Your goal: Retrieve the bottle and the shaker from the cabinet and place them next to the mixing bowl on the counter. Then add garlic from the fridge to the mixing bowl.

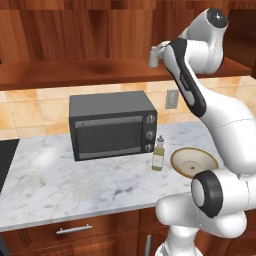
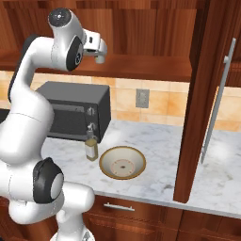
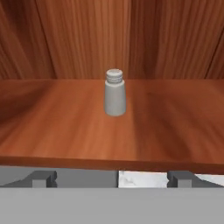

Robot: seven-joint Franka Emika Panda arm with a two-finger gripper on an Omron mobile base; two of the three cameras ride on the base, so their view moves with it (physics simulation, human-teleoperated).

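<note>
The pale grey shaker (image 3: 115,92) stands upright on the cabinet's wooden shelf (image 3: 57,127), straight ahead of my gripper (image 3: 113,177). The gripper is open and empty, its fingertips (image 3: 43,177) short of the shelf's front edge and apart from the shaker. From the left base view the shaker (image 1: 153,56) sits on the shelf (image 1: 75,70) beside my raised arm. The bottle (image 1: 158,154) (image 2: 91,146) stands on the marble counter (image 1: 75,180) just left of the tan mixing bowl (image 1: 194,162) (image 2: 122,162). Garlic and fridge are out of view.
A dark toaster oven (image 1: 112,125) (image 2: 75,115) sits on the counter behind the bottle. An open cabinet door (image 2: 202,94) with a long metal handle juts out to the right of the bowl. A black cooktop edge (image 1: 5,160) lies at far left.
</note>
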